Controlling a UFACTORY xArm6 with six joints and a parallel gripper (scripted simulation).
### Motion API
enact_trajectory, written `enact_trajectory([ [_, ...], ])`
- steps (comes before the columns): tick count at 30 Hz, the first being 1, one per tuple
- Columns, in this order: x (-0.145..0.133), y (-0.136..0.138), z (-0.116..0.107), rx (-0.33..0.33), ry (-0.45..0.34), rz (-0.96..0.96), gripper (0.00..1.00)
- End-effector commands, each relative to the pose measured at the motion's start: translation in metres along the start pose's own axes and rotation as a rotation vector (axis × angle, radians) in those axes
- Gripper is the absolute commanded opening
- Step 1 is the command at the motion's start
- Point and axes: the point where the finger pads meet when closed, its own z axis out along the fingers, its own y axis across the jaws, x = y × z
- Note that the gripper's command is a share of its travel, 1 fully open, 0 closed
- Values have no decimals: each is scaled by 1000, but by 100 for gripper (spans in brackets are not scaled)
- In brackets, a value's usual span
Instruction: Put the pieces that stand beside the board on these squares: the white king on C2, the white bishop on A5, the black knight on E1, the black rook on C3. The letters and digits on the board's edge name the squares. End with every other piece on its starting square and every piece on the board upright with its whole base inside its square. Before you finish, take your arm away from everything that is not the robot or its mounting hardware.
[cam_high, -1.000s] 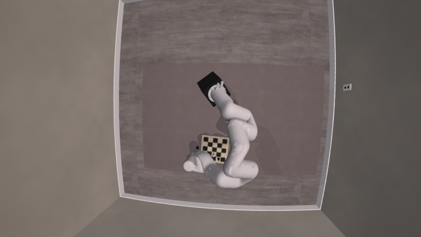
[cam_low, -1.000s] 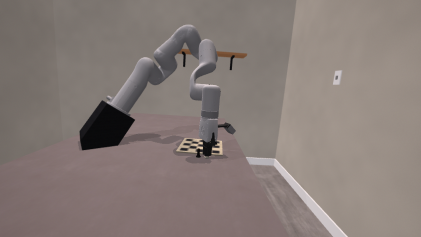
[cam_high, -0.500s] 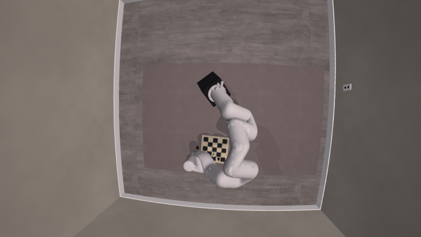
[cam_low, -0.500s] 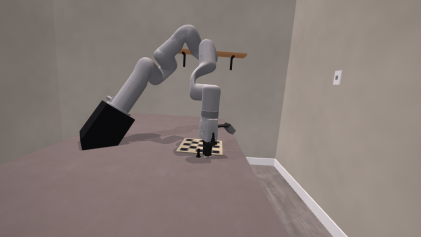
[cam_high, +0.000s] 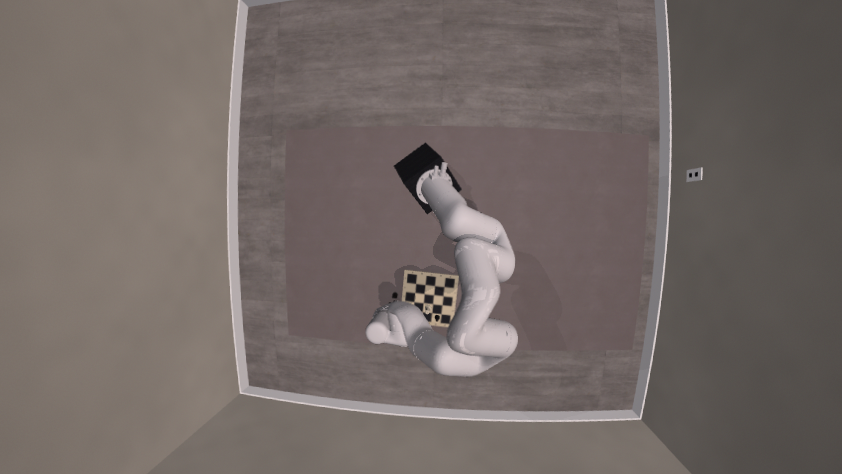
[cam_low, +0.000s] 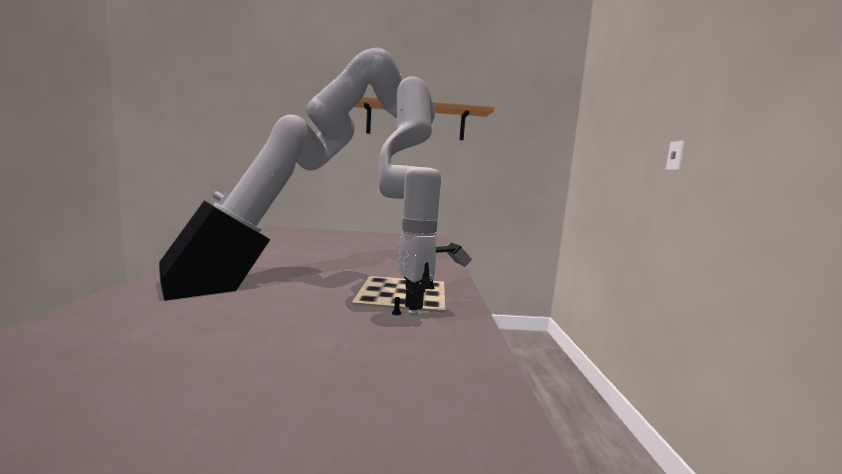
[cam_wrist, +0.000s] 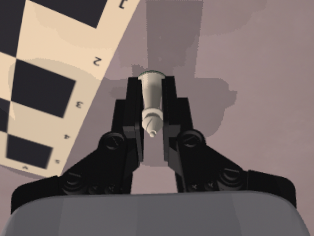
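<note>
Pincer (cam_wrist: 152, 116) clamped on white piece (cam_wrist: 151, 94) beside board (cam_wrist: 47, 81); piece's base hidden, type unclear

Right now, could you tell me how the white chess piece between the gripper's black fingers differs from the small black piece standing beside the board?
The white chess piece is pale; the small black piece is dark. The white one is clamped in the closed gripper, while the black one stands free and untouched on the brown table. The white piece is partly hidden by the fingers; the black one shows whole. Both are off the checkered board, near the same edge.

Mauve table (cam_low: 235, 382), chessboard (cam_low: 377, 290), black piece (cam_low: 397, 306) beside it, black arm base (cam_low: 200, 259)
</note>
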Motion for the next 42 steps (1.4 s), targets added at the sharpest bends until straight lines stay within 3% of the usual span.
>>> enact_trajectory([
  [1,1,1,-15,-4,2,-1,0],
  [8,1,1,-66,-4,2,-1,0],
  [10,1,1,-66,-4,2,-1,0],
  [15,1,1,-92,-4,2,-1,0],
  [28,1,0,-96,-4,2,-3,0],
  [30,-6,-13,-98,-4,3,-36,0],
  [33,-35,-64,-102,-3,4,-161,0],
  [34,-35,-64,-102,-3,4,-161,0],
  [35,-47,-82,-102,-4,3,-204,0],
  [39,-67,-108,-101,-4,2,-272,0],
  [42,-67,-109,-101,-4,2,-273,0],
])
